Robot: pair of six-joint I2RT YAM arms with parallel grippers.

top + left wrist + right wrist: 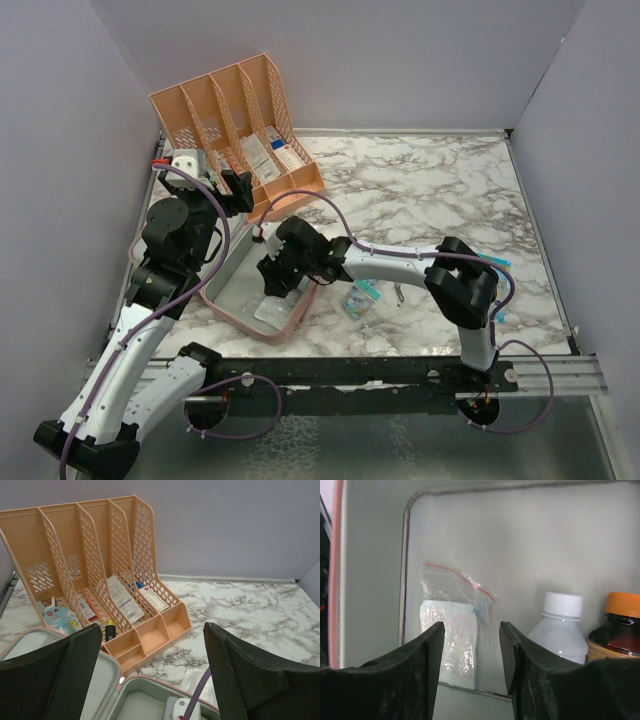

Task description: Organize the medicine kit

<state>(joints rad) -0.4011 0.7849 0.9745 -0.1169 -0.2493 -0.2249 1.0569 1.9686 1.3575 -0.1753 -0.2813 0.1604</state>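
The medicine kit (240,318) lies open on the marble table (450,190), its far edge just beside the peach slotted organizer (235,110). The table runs wide to the kit's right. The right gripper (472,630) hangs inside the kit, jaws apart and holding nothing, facing a red-striped zip bag (451,645), a white-capped bottle (561,627) and an orange-capped bottle (620,630). The left gripper (152,630) hovers over the kit's far edge, jaws wide open. The organizer's box labels are too small to read.

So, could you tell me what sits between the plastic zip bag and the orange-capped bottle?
A white-capped bottle stands there, shown in the right wrist view.
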